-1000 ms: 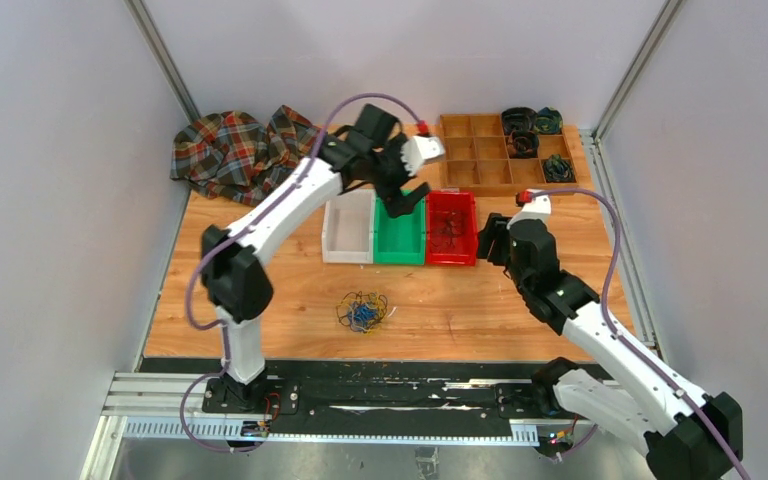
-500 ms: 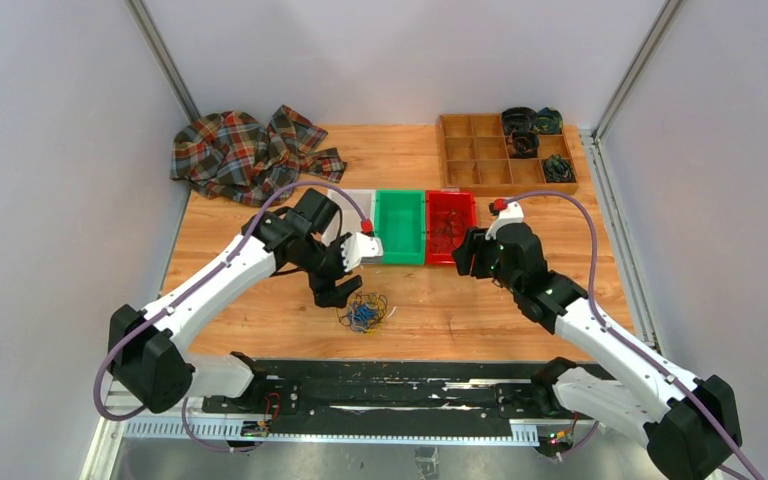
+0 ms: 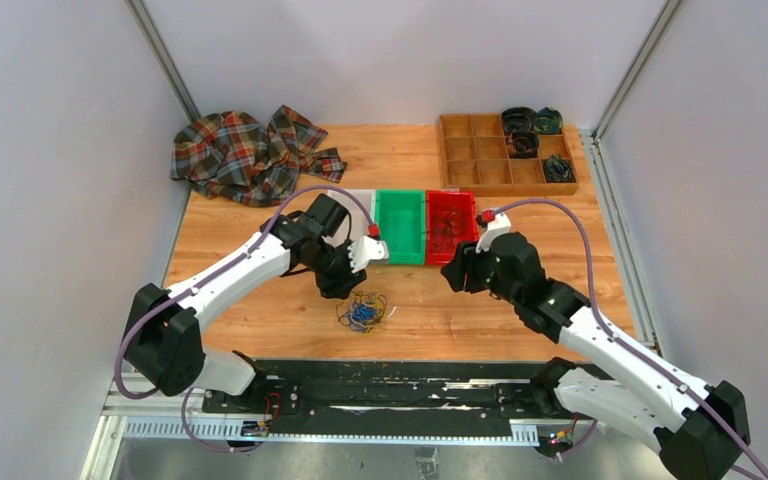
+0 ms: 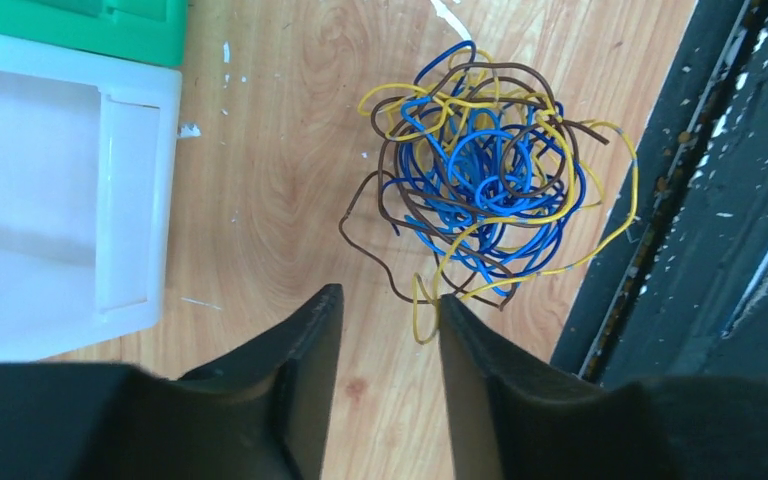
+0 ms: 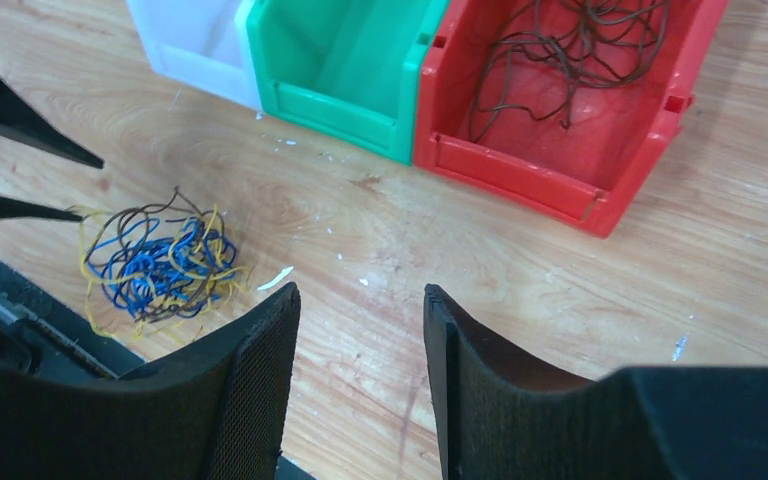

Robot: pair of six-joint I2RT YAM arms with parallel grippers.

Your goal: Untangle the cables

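The cables (image 3: 362, 311) lie as a fist-sized tangle of blue, yellow and brown wire (image 4: 485, 180) on the wooden table near its front edge. My left gripper (image 4: 390, 295) hovers just short of the tangle, open, with bare wood between its fingers. A loose yellow loop (image 4: 422, 318) lies against its right fingertip. From above, the left gripper (image 3: 345, 282) sits just up and left of the tangle. My right gripper (image 5: 360, 290) is open and holds nothing, to the right of the tangle (image 5: 160, 265) and in front of the bins. More dark cables (image 5: 560, 50) lie in the red bin.
White bin (image 3: 358, 200), green bin (image 3: 400, 228) and red bin (image 3: 450, 225) stand in a row behind the tangle. A wooden compartment tray (image 3: 480, 150) with dark coils sits back right. A plaid cloth (image 3: 245, 150) lies back left. The black rail (image 4: 680, 200) runs right beside the tangle.
The left arm swung down from above the bins to the tangle, and its jaws narrowed. The right arm shifted left and nearer, its jaws narrowing slightly.
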